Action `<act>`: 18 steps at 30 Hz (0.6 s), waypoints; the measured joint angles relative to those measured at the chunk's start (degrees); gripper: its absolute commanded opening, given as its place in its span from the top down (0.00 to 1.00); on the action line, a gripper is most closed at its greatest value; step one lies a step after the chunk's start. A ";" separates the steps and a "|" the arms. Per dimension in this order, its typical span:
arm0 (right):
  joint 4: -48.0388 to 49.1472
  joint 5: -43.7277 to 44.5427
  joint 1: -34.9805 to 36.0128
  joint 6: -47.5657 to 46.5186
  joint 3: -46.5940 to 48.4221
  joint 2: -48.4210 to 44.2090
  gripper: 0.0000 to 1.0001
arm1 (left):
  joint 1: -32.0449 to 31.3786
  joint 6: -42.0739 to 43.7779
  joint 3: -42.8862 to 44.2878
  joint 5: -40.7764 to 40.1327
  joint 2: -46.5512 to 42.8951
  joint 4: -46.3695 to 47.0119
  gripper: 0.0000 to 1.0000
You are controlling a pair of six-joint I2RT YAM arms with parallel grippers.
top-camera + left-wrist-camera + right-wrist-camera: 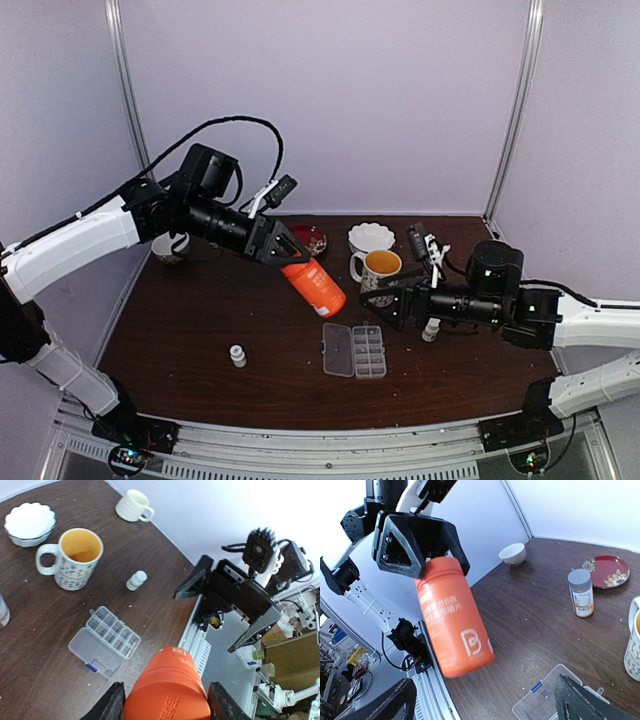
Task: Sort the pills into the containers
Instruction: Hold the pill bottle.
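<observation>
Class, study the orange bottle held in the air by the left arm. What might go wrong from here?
The left gripper holds the orange bottle tilted, by one end; it may slip and fall toward the open pill box.
The box's cells look small beside the bottle, so anything poured might scatter over the table.
The open right gripper hangs near the mug and might knock it.

Left pincer [288, 253] clamped, right pincer [383, 306] apparently open

Mug [380, 266], orange bottle [314, 287] near pill box [356, 350]
</observation>
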 measured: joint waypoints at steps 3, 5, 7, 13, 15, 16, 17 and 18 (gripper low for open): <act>1.18 -2.54 0.00 -2.62 1.40 0.09 0.00 | -1.79 0.07 0.09 3.69 0.00 1.27 0.70; 1.95 -4.74 0.00 -3.48 2.29 0.50 0.00 | -2.91 0.13 0.24 5.44 0.00 2.40 0.69; 2.69 -6.95 0.04 -4.13 3.08 1.27 0.01 | -3.65 0.15 0.28 6.60 0.00 3.34 0.69; 3.52 -13.29 1.68 -5.38 4.28 4.20 0.01 | -4.46 0.17 0.28 8.11 0.00 5.11 0.69; 3.41 -14.53 2.10 -5.68 4.42 5.11 0.02 | -4.52 0.17 0.31 8.28 0.00 5.31 0.69; 3.37 -14.97 2.29 -5.77 4.57 5.57 0.02 | -4.55 0.17 0.33 8.35 0.00 5.33 0.69; 3.19 -15.43 2.49 -5.88 4.87 6.03 0.04 | -4.57 0.17 0.33 8.37 0.00 5.33 0.69; 3.04 -15.82 2.62 -5.97 5.22 6.56 0.05 | -4.61 0.17 0.33 8.48 0.00 5.35 0.69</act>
